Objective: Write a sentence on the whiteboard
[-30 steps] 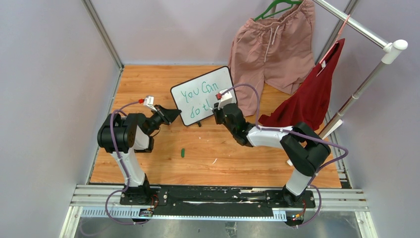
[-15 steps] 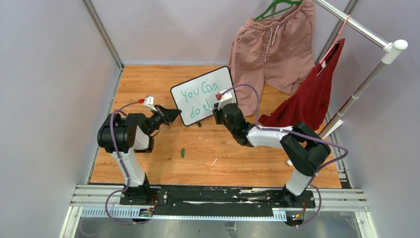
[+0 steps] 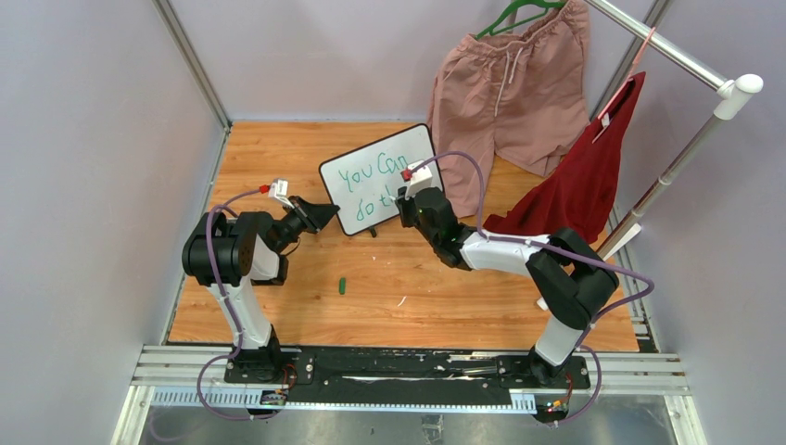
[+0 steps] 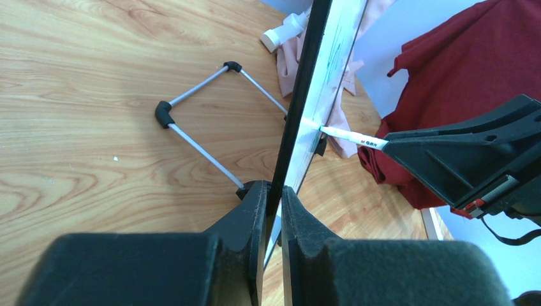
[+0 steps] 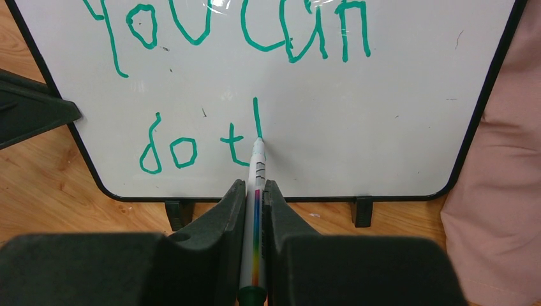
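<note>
The whiteboard [image 3: 375,167] stands upright on the wooden table, black-framed with little feet. Green writing [image 5: 229,32] reads "You Can" on top and "do t" plus a vertical stroke [image 5: 256,118] below. My left gripper [image 3: 320,215] is shut on the board's left edge [image 4: 290,162], seen edge-on in the left wrist view. My right gripper [image 5: 255,188] is shut on a white marker [image 5: 256,185] with a rainbow stripe. Its tip touches the board at the foot of the new stroke. The marker also shows in the left wrist view [image 4: 351,136].
A green marker cap [image 3: 342,286] lies on the table in front of the board. Pink shorts [image 3: 505,88] and a red garment [image 3: 579,181] hang on a rack [image 3: 686,153] at the back right. The board's wire stand [image 4: 204,121] props it from behind.
My right gripper has moved slightly up and left along the board with the marker, drawing a vertical stroke after the "t". The left arm has not moved.
</note>
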Controlling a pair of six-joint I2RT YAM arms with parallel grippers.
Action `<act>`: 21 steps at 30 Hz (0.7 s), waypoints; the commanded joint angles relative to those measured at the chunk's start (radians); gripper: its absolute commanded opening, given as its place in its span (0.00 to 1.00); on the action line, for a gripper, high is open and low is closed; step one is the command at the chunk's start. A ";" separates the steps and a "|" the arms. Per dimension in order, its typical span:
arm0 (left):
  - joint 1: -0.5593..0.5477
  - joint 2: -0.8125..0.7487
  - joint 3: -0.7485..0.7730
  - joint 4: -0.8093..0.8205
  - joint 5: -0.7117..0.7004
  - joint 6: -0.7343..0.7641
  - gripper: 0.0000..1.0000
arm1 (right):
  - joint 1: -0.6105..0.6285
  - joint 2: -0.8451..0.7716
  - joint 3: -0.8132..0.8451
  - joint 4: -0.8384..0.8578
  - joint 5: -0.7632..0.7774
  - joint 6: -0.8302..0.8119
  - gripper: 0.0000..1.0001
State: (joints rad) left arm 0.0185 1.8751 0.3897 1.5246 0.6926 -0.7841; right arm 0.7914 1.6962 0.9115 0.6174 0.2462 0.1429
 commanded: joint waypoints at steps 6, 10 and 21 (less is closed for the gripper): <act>-0.006 0.021 -0.003 0.033 0.002 0.018 0.00 | -0.012 -0.002 0.039 0.005 0.013 -0.014 0.00; -0.007 0.021 -0.003 0.032 0.002 0.017 0.00 | -0.019 -0.002 0.046 0.004 0.013 -0.016 0.00; -0.006 0.021 -0.003 0.032 0.002 0.017 0.00 | -0.047 -0.005 0.036 -0.004 0.012 -0.007 0.00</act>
State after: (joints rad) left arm 0.0174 1.8751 0.3897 1.5246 0.6926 -0.7841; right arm 0.7769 1.6962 0.9268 0.6125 0.2436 0.1383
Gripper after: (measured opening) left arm 0.150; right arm 0.153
